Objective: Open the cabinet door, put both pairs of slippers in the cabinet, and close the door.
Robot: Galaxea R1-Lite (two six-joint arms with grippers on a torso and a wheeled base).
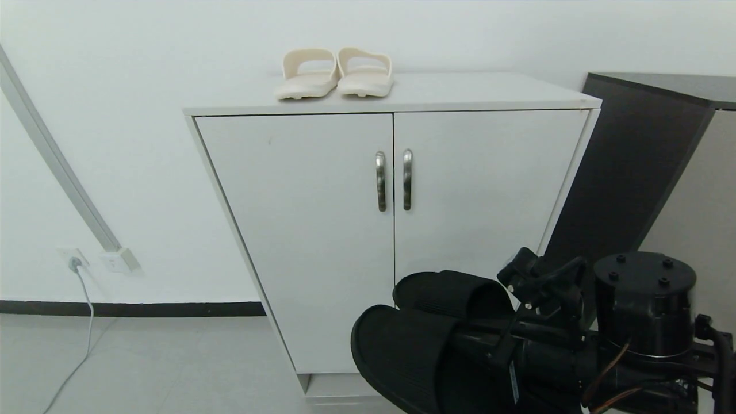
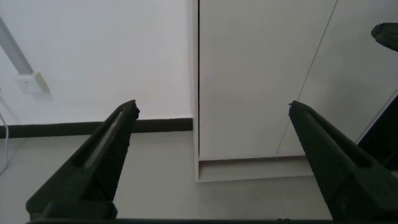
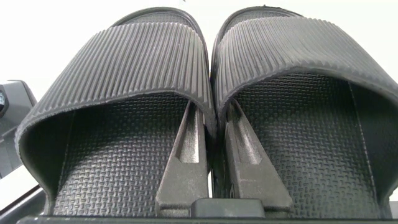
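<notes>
A pair of cream slippers [image 1: 334,73] sits side by side on top of the white cabinet [image 1: 471,89]. Both cabinet doors are closed, their metal handles [image 1: 380,181] meeting at the centre. Low in front of the right door [image 1: 483,190], the pair of black slippers [image 1: 425,339] hangs sideways. My right gripper [image 3: 212,109] is shut on it, one finger inside each slipper, pinching the inner walls of the black slippers [image 3: 155,74] together. My left gripper [image 2: 212,107] is open and holds nothing, facing the cabinet's lower left corner [image 2: 205,168].
A dark cabinet [image 1: 644,161] stands close against the white one on the right. On the left wall are a sloping conduit [image 1: 52,155] and a socket [image 1: 72,260] with a cable running down. Open grey floor [image 1: 144,362] lies to the cabinet's left.
</notes>
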